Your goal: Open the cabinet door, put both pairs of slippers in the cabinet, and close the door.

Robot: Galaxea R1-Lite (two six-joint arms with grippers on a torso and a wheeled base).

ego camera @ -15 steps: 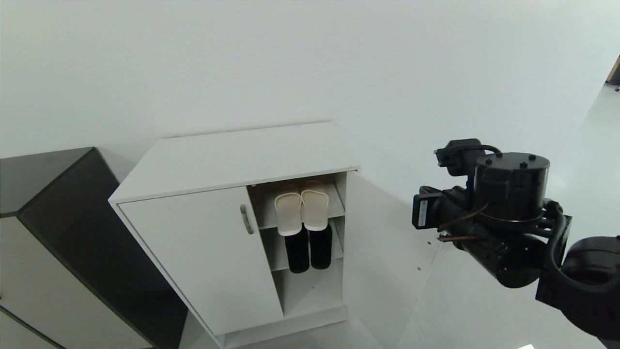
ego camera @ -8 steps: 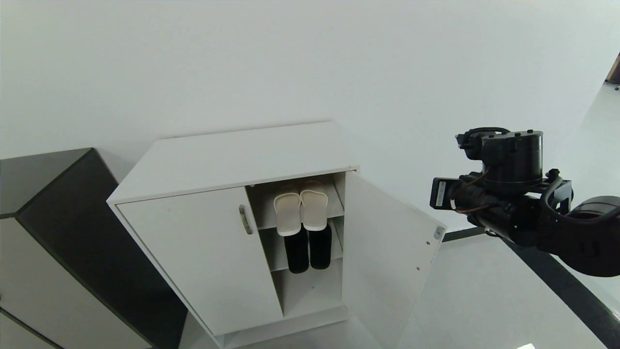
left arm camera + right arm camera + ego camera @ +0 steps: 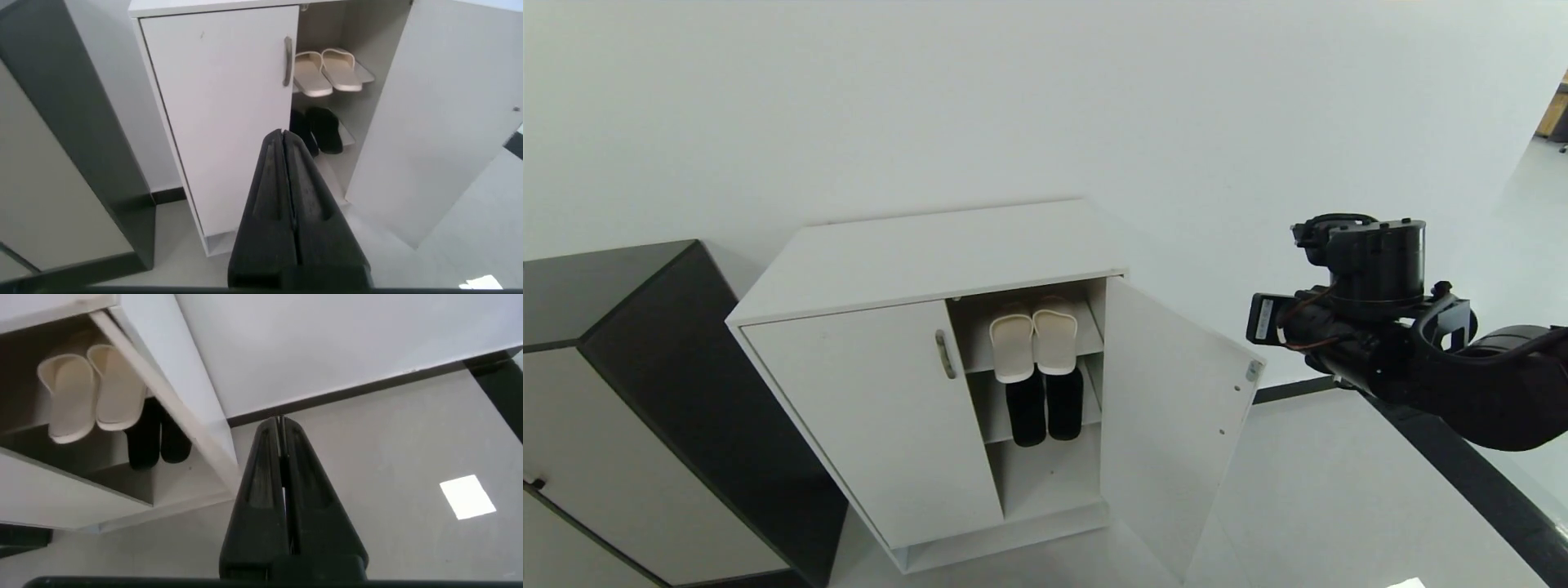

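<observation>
head view: both slipper pairs [image 3: 1045,351] are sitting inside the cabinet [image 3: 931,253]; right gripper [image 3: 282,420], pinched empty, is hovering near the open door [image 3: 1168,408], closing push pending.

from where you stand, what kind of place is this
Probably an entryway or test room: a low white wooden shoe cabinet holding cream slide slippers and black slippers, a bare white wall, a glossy pale floor.

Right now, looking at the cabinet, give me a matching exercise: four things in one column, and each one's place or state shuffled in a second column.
Column one:
1. white slippers
2. black slippers
3. left door
4. right door

Column two:
a. swung open
b. on the top shelf
c. shut
d. on the middle shelf

Pairs: 1-b, 2-d, 3-c, 4-a.
</observation>
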